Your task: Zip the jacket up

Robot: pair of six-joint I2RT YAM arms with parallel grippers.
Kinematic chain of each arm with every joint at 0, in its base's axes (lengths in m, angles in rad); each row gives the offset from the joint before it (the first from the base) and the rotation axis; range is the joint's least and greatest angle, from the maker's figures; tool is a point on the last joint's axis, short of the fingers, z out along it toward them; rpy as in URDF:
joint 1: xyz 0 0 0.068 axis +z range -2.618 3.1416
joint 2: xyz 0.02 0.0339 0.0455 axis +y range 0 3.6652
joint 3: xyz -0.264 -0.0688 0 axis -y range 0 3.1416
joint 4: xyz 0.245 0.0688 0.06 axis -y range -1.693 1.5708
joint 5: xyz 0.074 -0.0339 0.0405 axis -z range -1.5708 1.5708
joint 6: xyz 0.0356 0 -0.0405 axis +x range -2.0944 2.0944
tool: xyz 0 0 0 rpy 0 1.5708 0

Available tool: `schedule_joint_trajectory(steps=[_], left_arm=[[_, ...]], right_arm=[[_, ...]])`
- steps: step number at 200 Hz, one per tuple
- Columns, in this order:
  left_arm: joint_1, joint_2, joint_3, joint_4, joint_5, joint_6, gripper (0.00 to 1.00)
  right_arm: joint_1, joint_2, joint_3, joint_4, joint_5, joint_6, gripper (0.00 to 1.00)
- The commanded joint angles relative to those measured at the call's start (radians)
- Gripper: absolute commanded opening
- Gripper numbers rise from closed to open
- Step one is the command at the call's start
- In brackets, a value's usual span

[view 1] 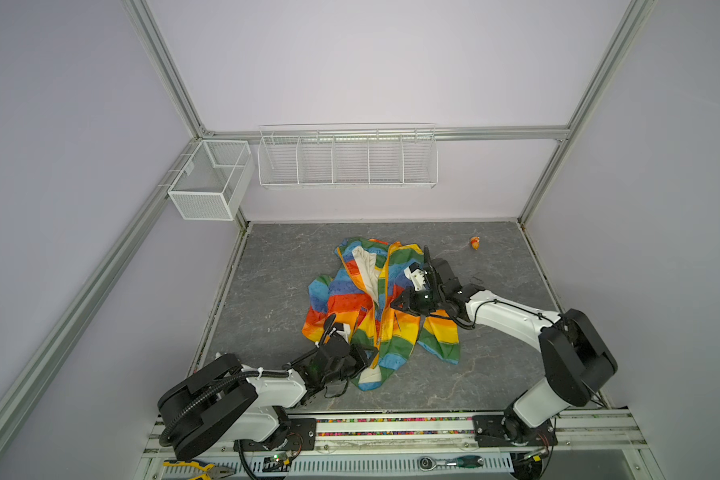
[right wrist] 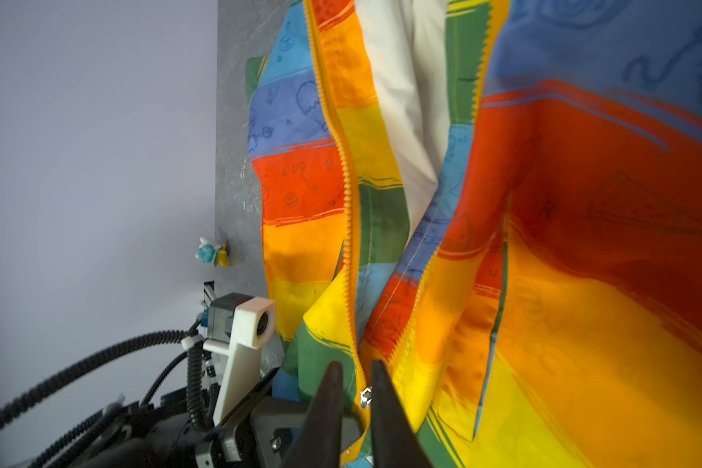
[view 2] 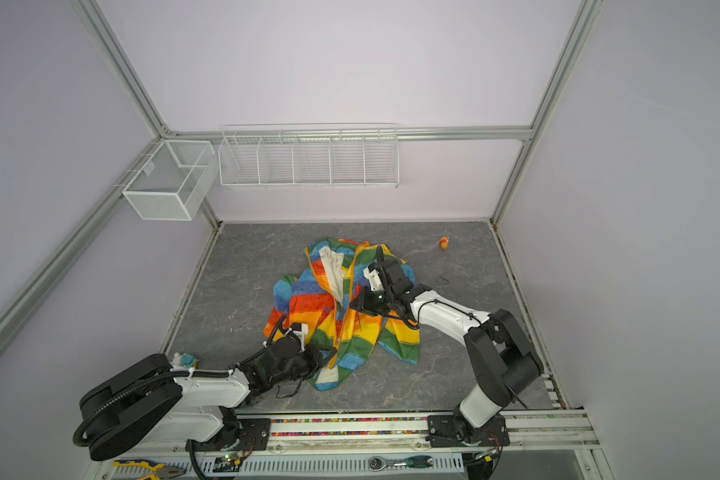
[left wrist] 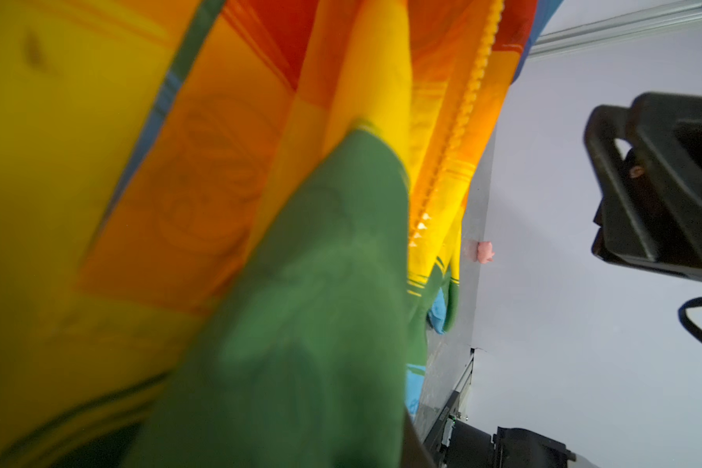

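A rainbow-striped jacket (view 1: pixel 350 299) lies crumpled in the middle of the grey table (view 1: pixel 495 374), its front panels parted at the far end to bare the cream lining (view 1: pixel 366 266), with two robot arms reaching in from the near edge. The left gripper (view 1: pixel 368 355) is clenched on the jacket's near hem, at the foot of the orange-yellow zipper strip (view 1: pixel 386 282); blurred green and yellow cloth fills its wrist view. The right gripper (view 1: pixel 395 305) hangs over the cloth just beside the strip's middle. In its wrist view its fingers (right wrist: pixel 329 405) stand slightly parted, the silver slider (right wrist: pixel 365 397) showing in the gap; whether they touch cloth cannot be told. A small orange toy (view 1: pixel 475 242) sits well apart, near the far right corner.
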Motion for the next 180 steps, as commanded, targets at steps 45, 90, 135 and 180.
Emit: schedule_joint_trajectory(steps=[45,90,135,180], left_arm=[[0.0,-0.073,0.024,-0.162,-0.062,0.007,0.0],[0.01,-0.131,0.009,-0.232,-0.083,0.011,0.0],[0.035,-0.178,-0.011,-0.275,-0.076,0.007,0.0],[0.074,-0.18,-0.014,-0.301,-0.032,0.006,0.0]], right_arm=[[0.115,0.038,0.035,-0.12,-0.096,-0.128,0.44],[0.143,0.165,0.067,-0.093,-0.12,-0.188,0.49],[0.163,0.243,0.112,-0.065,-0.118,-0.278,0.49],[0.184,0.264,0.159,-0.08,-0.112,-0.365,0.49]])
